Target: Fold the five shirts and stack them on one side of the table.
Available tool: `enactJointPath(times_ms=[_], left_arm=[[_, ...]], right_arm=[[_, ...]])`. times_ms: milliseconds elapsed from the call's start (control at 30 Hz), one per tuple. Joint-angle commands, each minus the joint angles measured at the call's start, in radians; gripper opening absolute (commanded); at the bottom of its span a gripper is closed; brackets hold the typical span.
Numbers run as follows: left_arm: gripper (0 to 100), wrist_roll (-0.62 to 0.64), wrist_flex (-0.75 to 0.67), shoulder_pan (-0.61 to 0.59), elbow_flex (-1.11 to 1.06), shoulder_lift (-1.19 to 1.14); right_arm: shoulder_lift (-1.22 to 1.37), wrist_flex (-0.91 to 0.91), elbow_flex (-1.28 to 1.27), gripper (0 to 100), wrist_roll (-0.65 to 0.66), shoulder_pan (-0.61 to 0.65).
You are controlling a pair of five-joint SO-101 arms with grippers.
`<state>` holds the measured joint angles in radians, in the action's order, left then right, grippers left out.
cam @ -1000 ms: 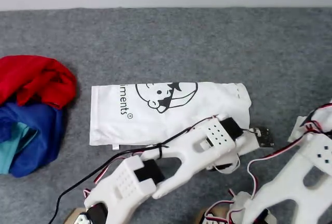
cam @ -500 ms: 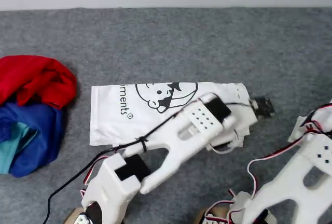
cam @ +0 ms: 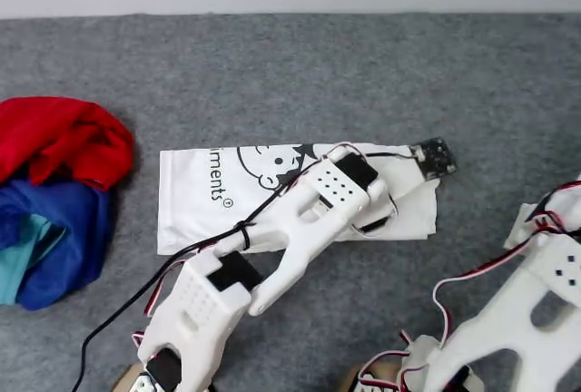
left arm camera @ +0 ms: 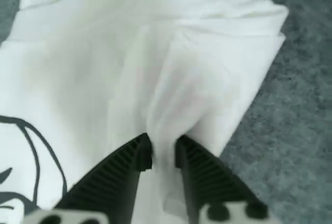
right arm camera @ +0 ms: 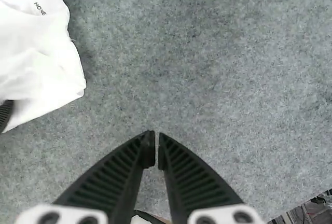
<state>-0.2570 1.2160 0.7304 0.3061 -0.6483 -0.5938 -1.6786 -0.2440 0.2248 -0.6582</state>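
Two arms: the left arm (cam: 300, 220), of white plastic with black cables, lies across the white shirt and covers a part of its print; the right arm (cam: 536, 301), of the same white plastic, is at the near right corner, apart from the shirt.
Left gripper (left arm camera: 163, 149): the black ribbed fingers are slightly open around a raised fold of white cloth near one end of the shirt.
Right gripper (right arm camera: 155, 143): the jaws are pressed together on nothing, above the bare table, near a corner of the shirt but not touching it.
White shirt (cam: 200, 201): soft cloth with a black cartoon print, folded to a long strip, flat in the middle of the grey carpet-like table (cam: 363, 74).
Left edge: a crumpled red shirt (cam: 64, 142) lies against a dark blue shirt (cam: 64, 238), with a teal cloth (cam: 23, 251) touching the blue one.
Count: four garments, one of each colour.
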Motion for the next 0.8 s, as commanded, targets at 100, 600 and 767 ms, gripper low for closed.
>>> enactJointPath(times_ms=[100,600,767], left_arm=[[14,-0.02,-0.023,-0.011,0.048,-0.006],[15,-0.021,0.112,-0.112,0.259,-0.018],[15,-0.021,0.054,-0.144,0.189,-0.017]], right_arm=[[-0.027,0.01,0.008,2.6,0.009,-0.007],[-0.027,0.008,0.008,2.6,0.009,-0.008],[-0.027,0.005,0.008,2.6,0.009,-0.01]])
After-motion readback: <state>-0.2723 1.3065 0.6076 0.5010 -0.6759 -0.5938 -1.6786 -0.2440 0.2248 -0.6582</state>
